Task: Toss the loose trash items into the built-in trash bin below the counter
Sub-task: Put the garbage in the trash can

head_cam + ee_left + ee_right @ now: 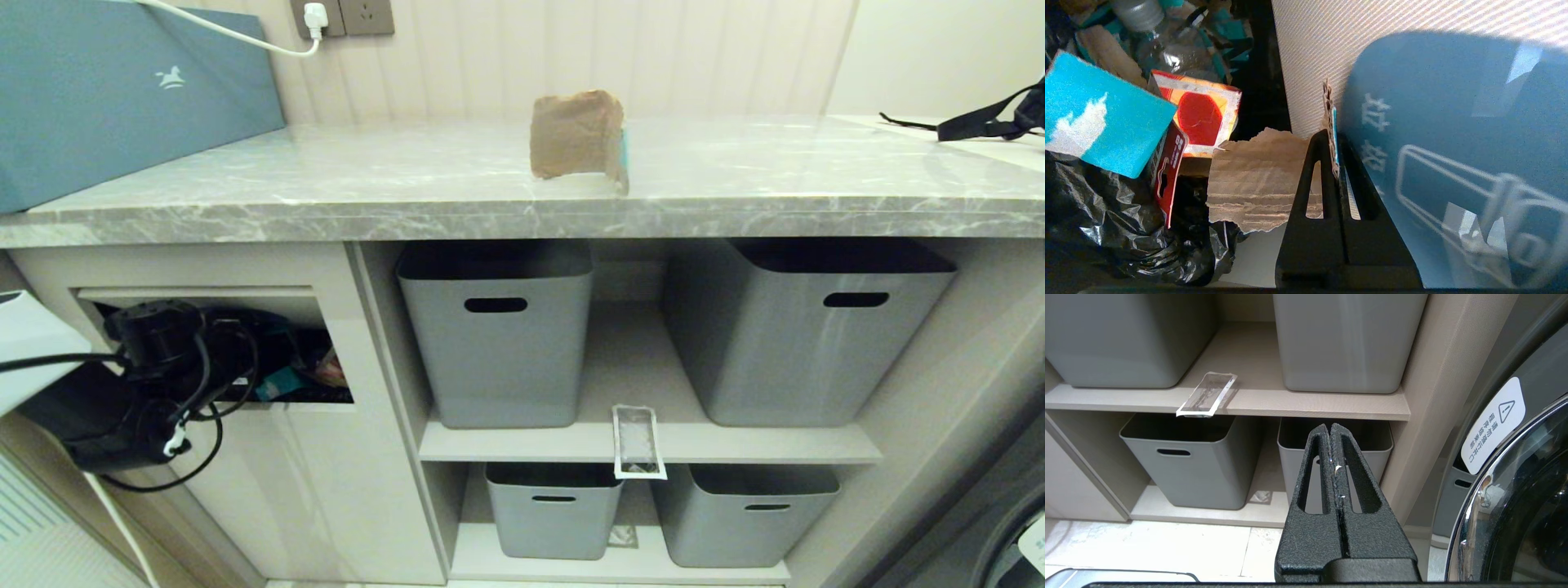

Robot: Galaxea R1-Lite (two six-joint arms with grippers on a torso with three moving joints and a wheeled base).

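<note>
Grey marble-look counter (735, 175) ran across my head view, with a torn brown cardboard piece (576, 134) standing on it, a teal edge showing on one side. Below, grey tubs (498, 343) sat on beige shelves (637, 441), and a clear white-edged wrapper (638, 442) hung over the front lip of the upper shelf between two tubs. At the far left my left arm (122, 384) reached into the opening of the built-in trash bin (269, 351), the flap pushed inward.

From the left wrist, the left gripper (1333, 143) had its jaws pressed together on a thin cardboard scrap (1329, 122) seen edge-on, brown with a teal face. The flap's blue sticker (1453, 143) lay right beside the jaws on one side. On the other side, beyond the fingertips, I saw bin contents: another torn cardboard piece (1257, 179), a red-and-yellow wrapper (1198, 116), a teal card (1098, 114), a plastic bottle (1167, 53) and black bag (1106, 228).

From the right wrist, the right gripper (1331, 430) hung with jaws closed on nothing, well apart from the wrapper (1207, 394) on the shelf ahead of it. A washer door (1515, 498) stood close beside it.
</note>
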